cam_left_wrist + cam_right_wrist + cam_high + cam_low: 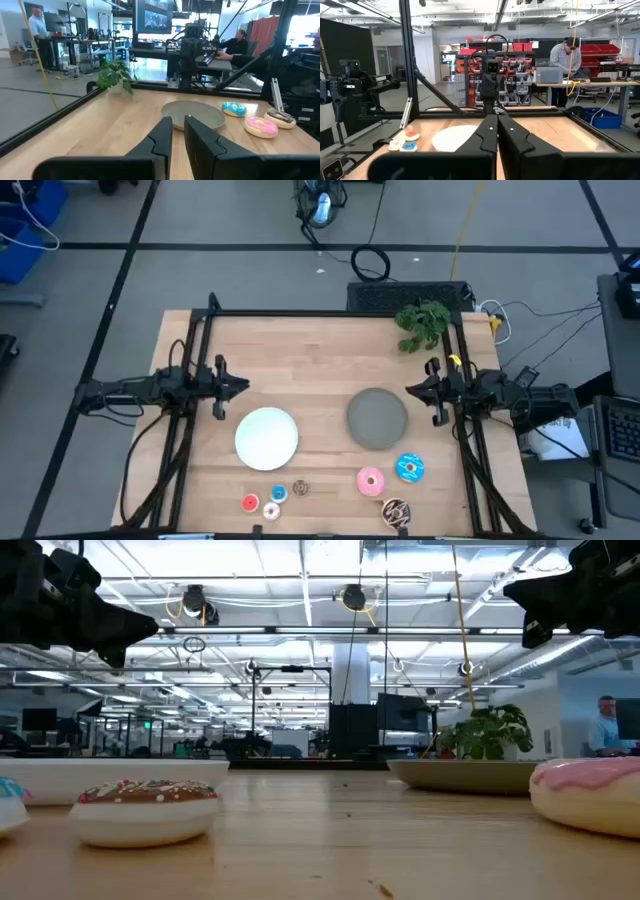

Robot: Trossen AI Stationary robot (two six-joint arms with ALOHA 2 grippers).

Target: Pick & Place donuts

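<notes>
while my two arms wait at the sides, the wood table (330, 350) holds a white plate (266, 437) and a grey plate (377, 418) side by side. all the donuts sit along the near edge. the pink donut (370, 480), blue donut (409, 468) and brown donut (396, 512) lie on the near side of the grey plate. the tiny red one (250, 503), tiny blue one (278, 494), tiny brown one (301, 488) and whitish one (270, 511) lie near the white plate. a green plant (423, 323) stands at the far edge. past the table is a big room with desks, screens and people. my left gripper (234, 386) hangs above the table with fingers nearly closed, holding nothing. my right gripper (418, 391) hangs the same way, fingers together, empty.
</notes>
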